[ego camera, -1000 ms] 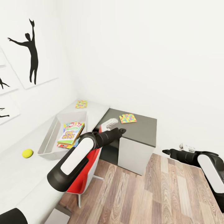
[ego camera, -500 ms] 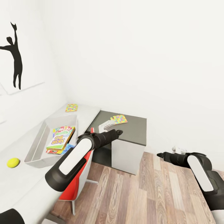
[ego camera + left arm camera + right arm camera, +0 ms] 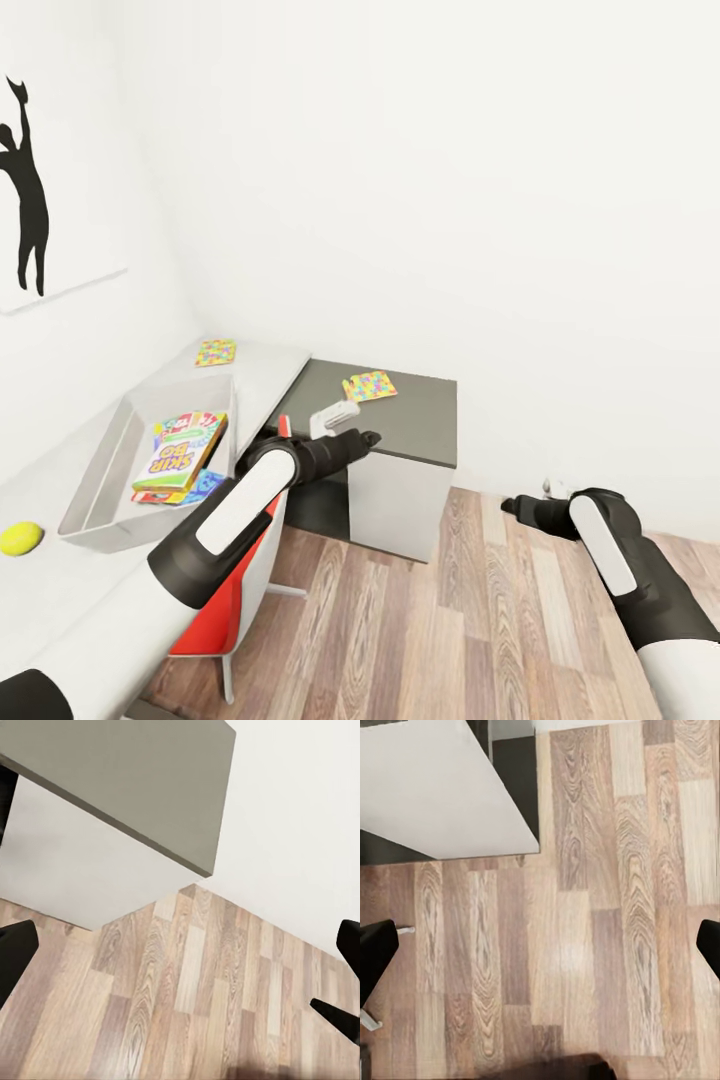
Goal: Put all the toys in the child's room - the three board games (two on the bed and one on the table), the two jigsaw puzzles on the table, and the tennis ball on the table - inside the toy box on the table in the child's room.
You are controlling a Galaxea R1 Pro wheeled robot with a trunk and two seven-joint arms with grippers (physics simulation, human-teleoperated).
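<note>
From the head, a long white desk (image 3: 120, 590) runs along the left wall, smooth and matte. On it stands one shallow grey toy box (image 3: 95, 500), rectangular with sloping walls. Inside lie stacked board games (image 3: 180, 455), flat glossy cartons; the top one is brightly printed, with a blue edge showing beneath. I cannot tell how many are stacked. One yellow tennis ball (image 3: 20, 537), round and fuzzy-looking, sits on the desk near its wall edge, apart from the box. One jigsaw puzzle (image 3: 215, 352), a flat square of many colours, lies at the desk's far end beyond the box. A second jigsaw puzzle (image 3: 369, 386) lies near the far edge of a dark grey cabinet (image 3: 420, 430) that meets the desk at the corner. A red chair (image 3: 225, 610) stands under the desk's front edge. The floor (image 3: 450, 620) is wood plank with visible grain. The left pincer (image 3: 335, 415) hangs over the cabinet's near edge; the right pincer (image 3: 553, 487) hangs over the floor.

From the left wrist, two black fingertips (image 3: 15, 956) stand wide apart, holding nothing, above the cabinet corner (image 3: 150, 795) and planks.

From the right wrist, the two black fingertips (image 3: 376, 949) are likewise spread wide and empty over the planks, near the cabinet's pale side (image 3: 435, 787).
</note>
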